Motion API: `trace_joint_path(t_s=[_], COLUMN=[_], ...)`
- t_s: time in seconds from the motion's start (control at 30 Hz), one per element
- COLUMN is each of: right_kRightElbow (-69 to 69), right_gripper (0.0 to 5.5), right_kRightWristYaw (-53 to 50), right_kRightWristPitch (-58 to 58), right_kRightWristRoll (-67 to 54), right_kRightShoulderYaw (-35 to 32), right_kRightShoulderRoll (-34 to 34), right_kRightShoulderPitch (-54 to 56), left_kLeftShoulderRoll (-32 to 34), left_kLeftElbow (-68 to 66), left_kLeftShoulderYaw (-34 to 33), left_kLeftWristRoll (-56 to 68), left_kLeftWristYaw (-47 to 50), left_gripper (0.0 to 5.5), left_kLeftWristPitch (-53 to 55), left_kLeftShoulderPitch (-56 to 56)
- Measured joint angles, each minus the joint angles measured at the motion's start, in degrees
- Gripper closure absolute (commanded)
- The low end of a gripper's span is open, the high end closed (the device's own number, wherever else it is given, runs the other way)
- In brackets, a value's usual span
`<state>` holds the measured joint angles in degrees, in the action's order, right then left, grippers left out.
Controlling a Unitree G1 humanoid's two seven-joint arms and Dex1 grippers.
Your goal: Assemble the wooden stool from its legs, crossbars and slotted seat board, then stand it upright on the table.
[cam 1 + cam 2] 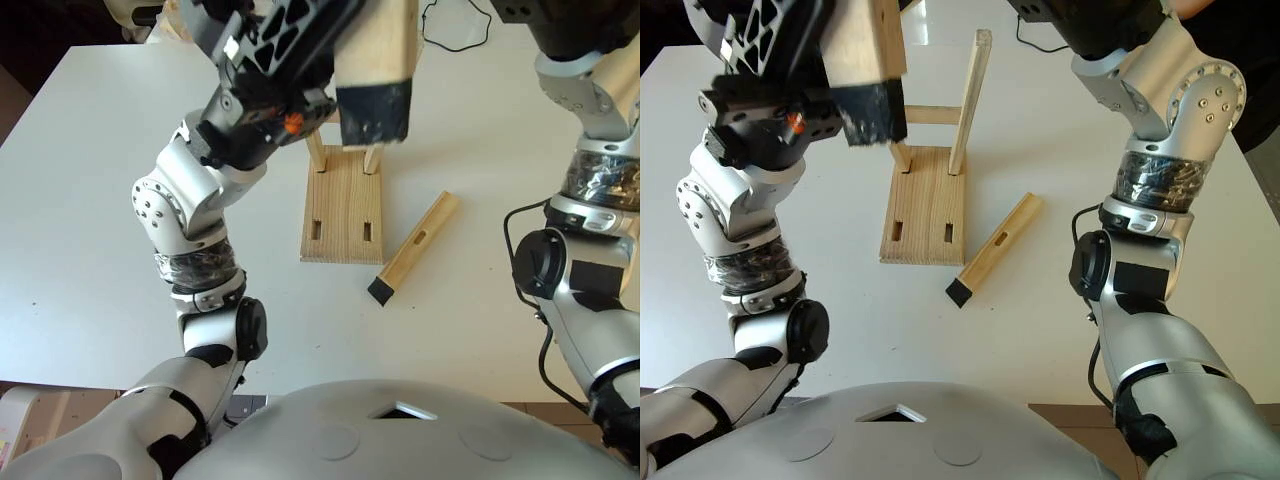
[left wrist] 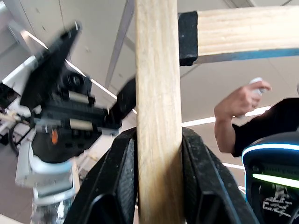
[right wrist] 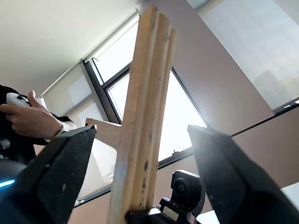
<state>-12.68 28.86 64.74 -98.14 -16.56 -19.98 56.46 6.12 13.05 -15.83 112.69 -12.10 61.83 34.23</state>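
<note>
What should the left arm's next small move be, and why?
Probably lower the wooden piece clamped in the left end effector toward the seat board: its two near slots are empty, while two legs already stand in the far ones.

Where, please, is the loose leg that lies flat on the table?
In the left eye view the loose leg lies angled on the table, just right of the slotted seat board, black tip nearest the robot.
</note>
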Motion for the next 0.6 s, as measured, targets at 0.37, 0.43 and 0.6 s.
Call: trace_joint_path(t_s=[0.37,0.43,0.6], right_kRightElbow=[-7.3,-7.3,-7.6], right_gripper=[1.75,1.75,1.75], right_kRightWristYaw=[7.9,9.1,12.3], right_kRightWristPitch=[2.7,3.0,4.8], right_kRightWristRoll=[1.9,1.9,1.4], right_kRightShoulderYaw=[0.5,0.4,0.4], right_kRightShoulderRoll=[0.2,0.8,1.6], right_kRightShoulderPitch=[9.8,10.1,14.1], left_kLeftShoulderRoll=[2.3,2.4,2.4], left_kLeftElbow=[-3.6,-3.7,-3.7], left_kLeftShoulderYaw=[2.8,3.8,6.3], left_kLeftWristRoll=[0.0,0.0,0.0], left_kLeftWristYaw=[-8.5,-10.1,-14.4], left_gripper=[4.42,4.42,4.42], left_kLeftWristPitch=[4.9,5.4,6.9], left_kLeftShoulderPitch=[3.6,3.6,3.6])
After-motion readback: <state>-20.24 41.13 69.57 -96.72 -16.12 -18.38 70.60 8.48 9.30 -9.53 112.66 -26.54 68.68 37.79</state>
